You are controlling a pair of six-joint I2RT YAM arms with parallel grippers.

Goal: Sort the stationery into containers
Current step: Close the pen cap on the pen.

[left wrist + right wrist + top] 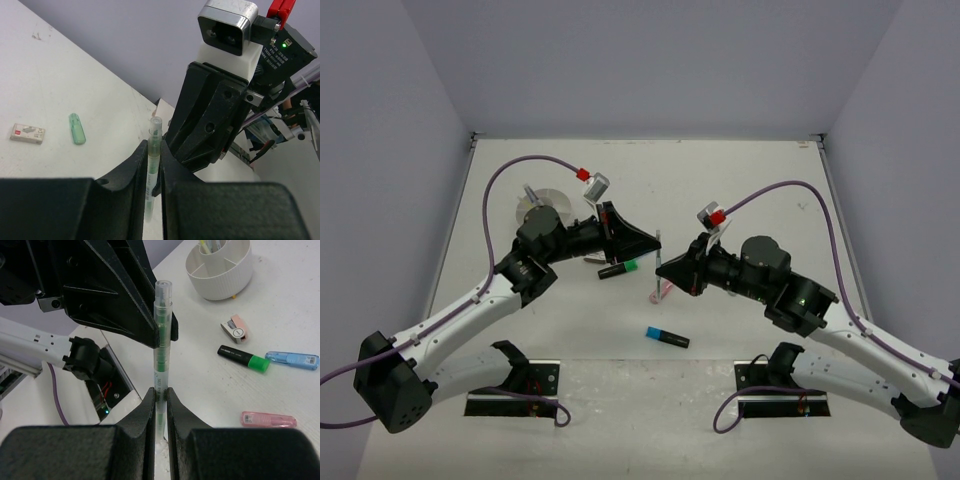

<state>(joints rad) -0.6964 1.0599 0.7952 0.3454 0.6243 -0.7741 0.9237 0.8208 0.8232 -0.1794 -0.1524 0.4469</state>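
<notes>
From above, the left hand (pixel 654 250) and right hand (pixel 665 268) were both at a mint pen (pixel 659 238) over the surface (pixel 750 190), probably to pass it across. The white cup (pixel 542 200) stood behind the left arm. In the left wrist view, its fingers (pixel 126 175) were clenched on the barrel. In the right wrist view, that hand grasped the pen lower down.

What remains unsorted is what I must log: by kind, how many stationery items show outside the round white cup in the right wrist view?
Black highlighter with green end: 1
Pastel markers: 2, a blue plastic marker and a pink plastic marker
Small pinkish stapler: 1
Thin clear green-tinted pen, held aloft: 1
Total: 5
</notes>
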